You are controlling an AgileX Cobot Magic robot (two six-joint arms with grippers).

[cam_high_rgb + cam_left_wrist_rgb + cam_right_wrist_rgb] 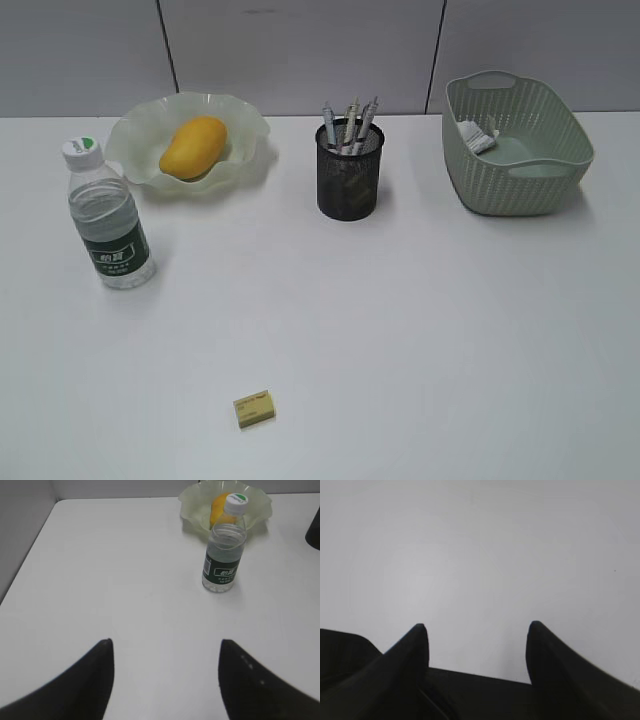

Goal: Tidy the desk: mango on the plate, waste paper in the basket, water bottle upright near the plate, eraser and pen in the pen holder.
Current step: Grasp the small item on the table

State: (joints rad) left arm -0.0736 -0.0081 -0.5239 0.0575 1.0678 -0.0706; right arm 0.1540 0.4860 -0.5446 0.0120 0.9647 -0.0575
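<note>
The yellow-orange mango [193,146] [218,508] lies on the ruffled pale-green plate [140,155] [192,502] at the back left. Just in front of the plate the water bottle [107,220] [223,555] stands upright. Several pens [350,125] stick out of the black mesh pen holder [349,180]. Crumpled waste paper [478,136] rests inside the sage-green basket [520,175]. A yellow eraser [254,409] lies alone on the desk [400,320] near its front edge. My left gripper [165,642] is open over bare tabletop. My right gripper [476,626] is open with nothing between its fingers. Neither arm appears in the exterior view.
A grey panelled wall [300,50] runs behind the desk. The desk's left edge [30,555] shows in the left wrist view. The edge of the pen holder [314,530] shows at the right border of that view.
</note>
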